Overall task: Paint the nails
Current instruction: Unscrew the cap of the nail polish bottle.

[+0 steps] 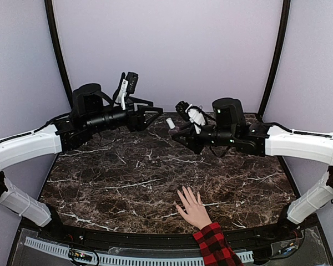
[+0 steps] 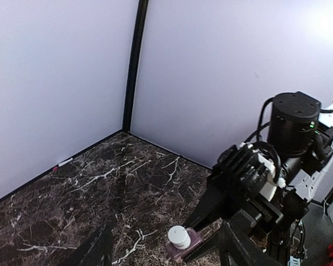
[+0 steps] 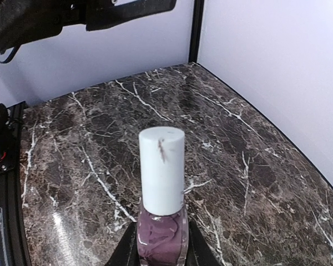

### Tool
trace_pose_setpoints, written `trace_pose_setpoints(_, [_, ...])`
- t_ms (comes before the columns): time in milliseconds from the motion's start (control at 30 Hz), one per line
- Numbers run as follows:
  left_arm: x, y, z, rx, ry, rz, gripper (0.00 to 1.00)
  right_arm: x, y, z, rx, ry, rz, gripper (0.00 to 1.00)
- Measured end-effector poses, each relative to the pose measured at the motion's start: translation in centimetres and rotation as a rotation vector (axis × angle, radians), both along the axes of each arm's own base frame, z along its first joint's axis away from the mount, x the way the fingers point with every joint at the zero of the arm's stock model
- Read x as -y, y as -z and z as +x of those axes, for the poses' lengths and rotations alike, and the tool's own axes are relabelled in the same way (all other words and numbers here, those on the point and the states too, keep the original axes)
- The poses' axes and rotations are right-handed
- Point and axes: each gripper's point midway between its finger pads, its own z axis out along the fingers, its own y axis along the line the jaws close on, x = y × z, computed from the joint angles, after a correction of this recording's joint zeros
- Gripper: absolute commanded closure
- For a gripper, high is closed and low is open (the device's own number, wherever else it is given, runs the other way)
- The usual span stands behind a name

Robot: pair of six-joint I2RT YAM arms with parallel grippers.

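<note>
Bottle [image 3: 161, 235]: white-capped, clamped upright in the narrow jaws of the right gripper [image 1: 179, 132].
Left gripper [image 1: 154, 115]: jaws spread wide, nothing held, cap [image 3: 161, 166] just ahead.
Nails [image 1: 183, 192]: seen on a hand [image 1: 193, 209] laid flat at the near edge of the table [image 1: 127, 183], well apart from both grippers.

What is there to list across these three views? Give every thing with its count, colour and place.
table: one, dark brown marble with white veins, under both arms
polish bottle: one, purple with a white cap, between the right gripper's fingers
hand: one, light-skinned, flat on the table near its front edge
sleeve: one, red-and-black plaid, at that hand's wrist
left gripper: one, black, open, close to the bottle
right gripper: one, black, shut on the bottle
</note>
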Motion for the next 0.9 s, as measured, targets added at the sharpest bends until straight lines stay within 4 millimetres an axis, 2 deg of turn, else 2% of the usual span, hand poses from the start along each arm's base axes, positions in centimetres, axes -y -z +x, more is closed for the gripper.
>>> trace_pose_setpoints(100, [-0.4,-1.5,-2.2,0.070,0.088,0.009,0.31,-0.3,-0.8,-1.5,-0.010,-0.080,0.027,1.00])
trace_pose_setpoints(233, [-0.6,-1.9,-4.4,0.140,0.183,0.037,0.26,-0.7,-1.4,-3.2,-0.028,-0.170,0.056,1.00])
trace_pose_setpoints(367, [-0.8,-0.7,-6.4,0.189,0.279,0.084,0.27,-0.9,-1.3,-4.7,-0.050,-0.247,0.068,1.00])
trace_pose_setpoints(667, [-0.4,1.6,-10.9,0.284,0.549,0.146,0.32,-0.7,-0.3,-9.9,-0.150,-0.522,0.030,1.00])
trace_pose_setpoints(900, [0.2,2.9,-12.7,0.306,0.661,0.146,0.42,-0.6,0.3,-11.9,-0.215,-0.642,0.017,1.00])
